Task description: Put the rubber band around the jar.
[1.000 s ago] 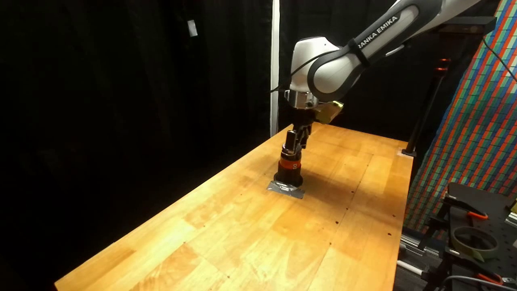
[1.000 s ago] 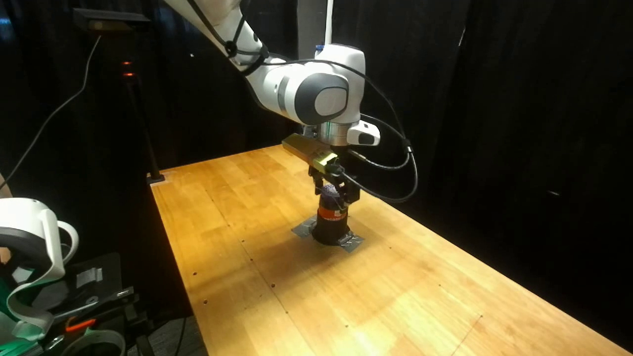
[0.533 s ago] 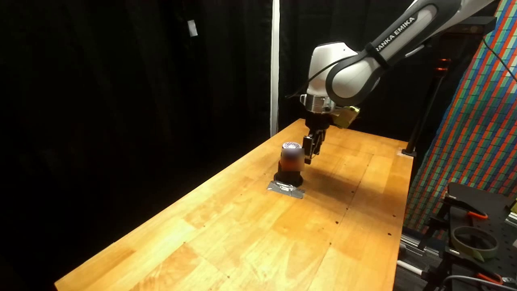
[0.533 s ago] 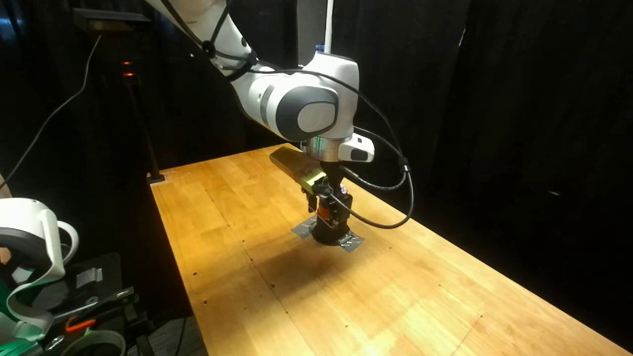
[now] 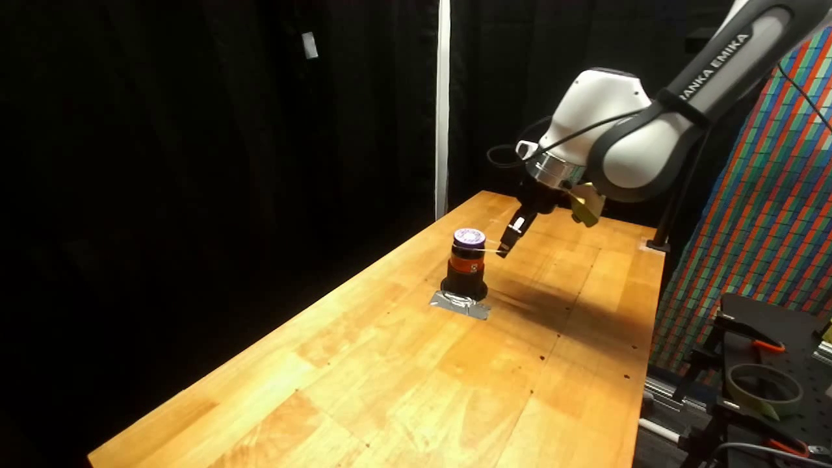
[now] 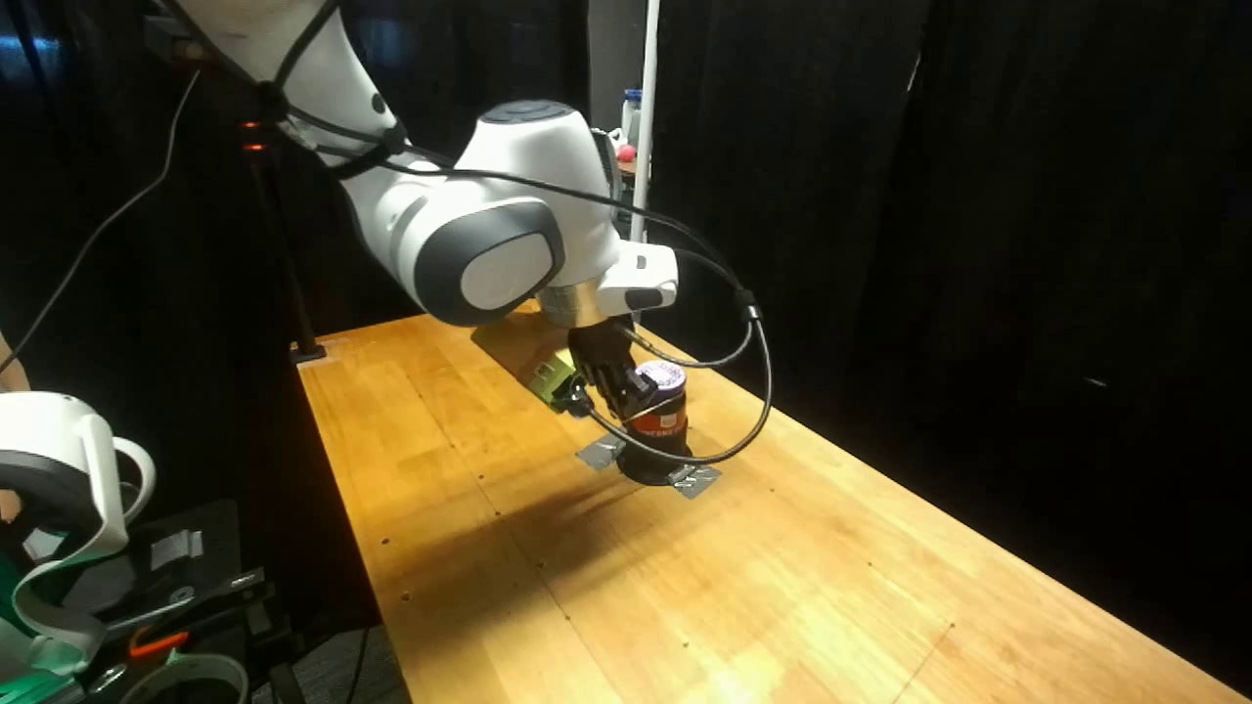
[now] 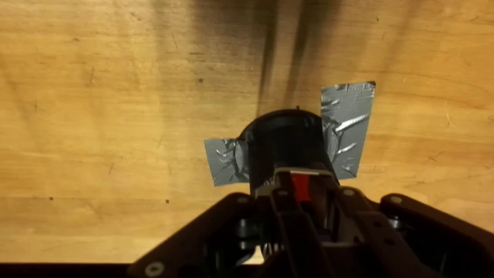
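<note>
The task looks mostly done, though not finished. The jar (image 5: 466, 265) stands upright on the table (image 5: 390, 390), its black base (image 5: 463, 285) fixed with tape (image 7: 349, 127) on opposite sides and its purple-and-white lid (image 5: 469, 236) facing up. The band (image 5: 489, 250) runs across the front of the jar's upper part, near the lid; the back is hidden, so that it circles the whole jar is a judgement. From the jar it stretches out sideways to the gripper (image 5: 504, 251), which leans in just beside, tips slanting down towards the jar. In the wrist view the fingers (image 7: 297, 227) look a little apart, with a strip of red label (image 7: 301, 185) showing between them; they seem clamped on nothing, and a pale line across their tips may be the band hooked over them. So the far side appears to be placed, and the near side is what remains: the band probably has to slip off the tips and spring in against the jar. For now it is drawn out to one side, not lying snug all round. The likely risk is an upward move dragging it over the lid; bringing the fingers closer together and sliding the tips out low would seem the safer release.
</note>
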Available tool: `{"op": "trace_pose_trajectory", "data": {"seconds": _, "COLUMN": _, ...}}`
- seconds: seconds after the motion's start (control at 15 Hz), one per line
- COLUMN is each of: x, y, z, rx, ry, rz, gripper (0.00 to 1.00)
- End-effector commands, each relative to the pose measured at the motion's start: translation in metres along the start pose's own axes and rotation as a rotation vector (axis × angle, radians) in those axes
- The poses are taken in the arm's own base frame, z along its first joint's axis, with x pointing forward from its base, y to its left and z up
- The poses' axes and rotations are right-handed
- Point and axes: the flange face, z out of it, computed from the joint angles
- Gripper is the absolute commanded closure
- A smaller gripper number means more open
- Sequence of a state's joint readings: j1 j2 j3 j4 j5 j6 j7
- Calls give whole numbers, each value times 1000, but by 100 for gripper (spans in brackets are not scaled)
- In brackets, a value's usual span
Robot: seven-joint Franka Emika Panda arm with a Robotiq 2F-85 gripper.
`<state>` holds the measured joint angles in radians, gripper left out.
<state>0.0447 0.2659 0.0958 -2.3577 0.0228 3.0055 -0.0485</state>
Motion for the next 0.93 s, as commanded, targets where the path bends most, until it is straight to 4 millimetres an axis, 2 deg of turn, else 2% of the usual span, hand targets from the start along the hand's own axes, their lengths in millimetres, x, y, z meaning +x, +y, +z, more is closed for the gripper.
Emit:
{"op": "trace_pose_trajectory", "data": {"seconds": 0.0, "x": -37, "y": -13, "z": -36, "rx": -7, "ry": 194, "rz": -44, "gripper": 96}}
{"op": "trace_pose_trajectory", "data": {"seconds": 0.07, "x": -44, "y": -16, "z": -40, "rx": -7, "ry": 249, "rz": -58, "gripper": 97}}
{"op": "trace_pose_trajectory", "data": {"seconds": 0.13, "x": -52, "y": -16, "z": -45, "rx": -16, "ry": 304, "rz": -75, "gripper": 93}}
{"op": "trace_pose_trajectory", "data": {"seconds": 0.2, "x": -59, "y": -16, "z": -49, "rx": -26, "ry": 358, "rz": -91, "gripper": 93}}
{"op": "trace_pose_trajectory", "data": {"seconds": 0.53, "x": -94, "y": -29, "z": -44, "rx": -42, "ry": 502, "rz": -165, "gripper": 91}}
{"op": "trace_pose_trajectory", "data": {"seconds": 0.87, "x": -109, "y": -45, "z": -34, "rx": -2, "ry": 523, "rz": -196, "gripper": 91}}
